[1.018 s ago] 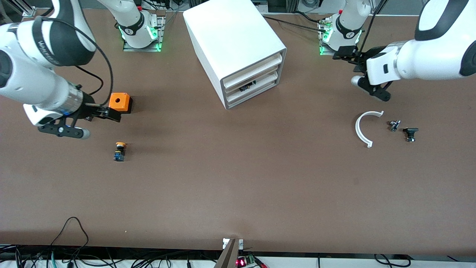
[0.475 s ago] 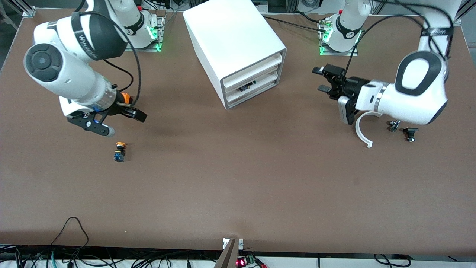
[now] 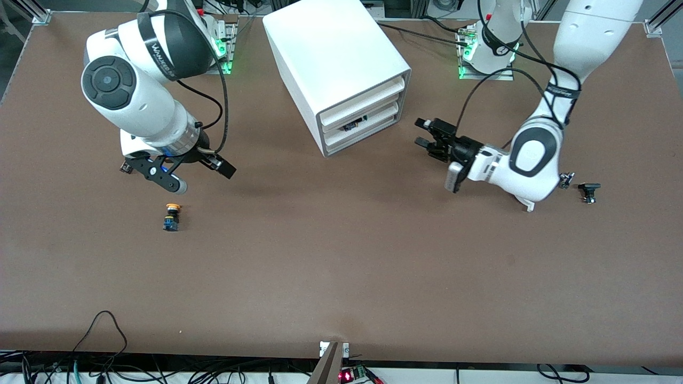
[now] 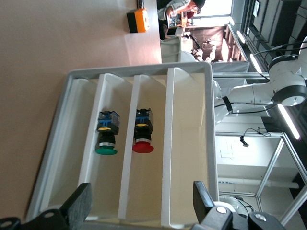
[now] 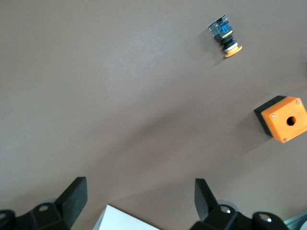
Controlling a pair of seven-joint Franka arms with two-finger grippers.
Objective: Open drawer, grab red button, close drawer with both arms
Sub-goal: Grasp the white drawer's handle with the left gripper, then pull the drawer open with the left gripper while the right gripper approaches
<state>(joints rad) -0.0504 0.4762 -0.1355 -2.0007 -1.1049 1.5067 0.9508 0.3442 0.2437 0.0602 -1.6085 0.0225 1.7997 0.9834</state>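
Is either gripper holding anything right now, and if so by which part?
Nothing is held. The left gripper is open in front of the cabinet; the right gripper is open over bare table.

white drawer — red-capped button

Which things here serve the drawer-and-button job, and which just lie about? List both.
Job: middle drawer; red button in it; left gripper, open in front of the cabinet; right gripper, open over the table.
Lying about: green button; yellow-capped button; orange box; small black parts.
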